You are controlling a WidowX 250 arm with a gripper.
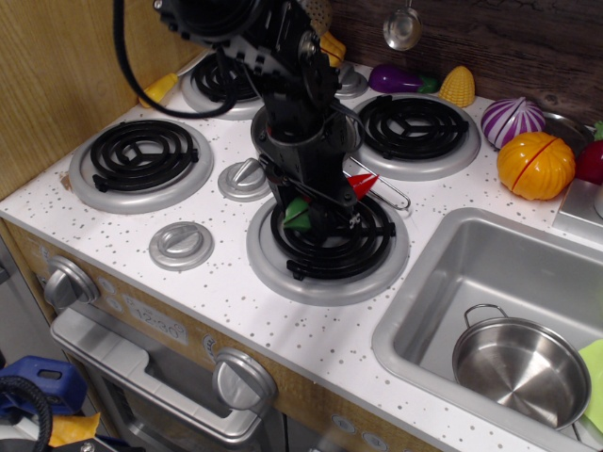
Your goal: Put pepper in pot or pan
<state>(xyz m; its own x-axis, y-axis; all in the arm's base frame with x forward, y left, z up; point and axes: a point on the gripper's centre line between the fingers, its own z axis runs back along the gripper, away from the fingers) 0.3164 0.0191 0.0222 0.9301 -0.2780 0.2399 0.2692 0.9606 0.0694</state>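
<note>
The red pepper (366,183) lies across the front right burner (327,247). Only its red tip and its green stem end (298,215) show. My gripper (325,218) is down on the burner with its black fingers straddling the pepper's hidden middle; the jaws look open around it. The small steel saucepan is almost wholly hidden behind my arm, between the burners. Its thin wire handle (386,191) sticks out to the right, past the pepper's tip.
A sink (452,247) at the right holds a wider steel pan (521,369). An orange vegetable (535,165), a purple onion (512,120), corn (458,87) and an eggplant (396,79) sit along the back. Round metal knobs (181,245) lie left of the burner.
</note>
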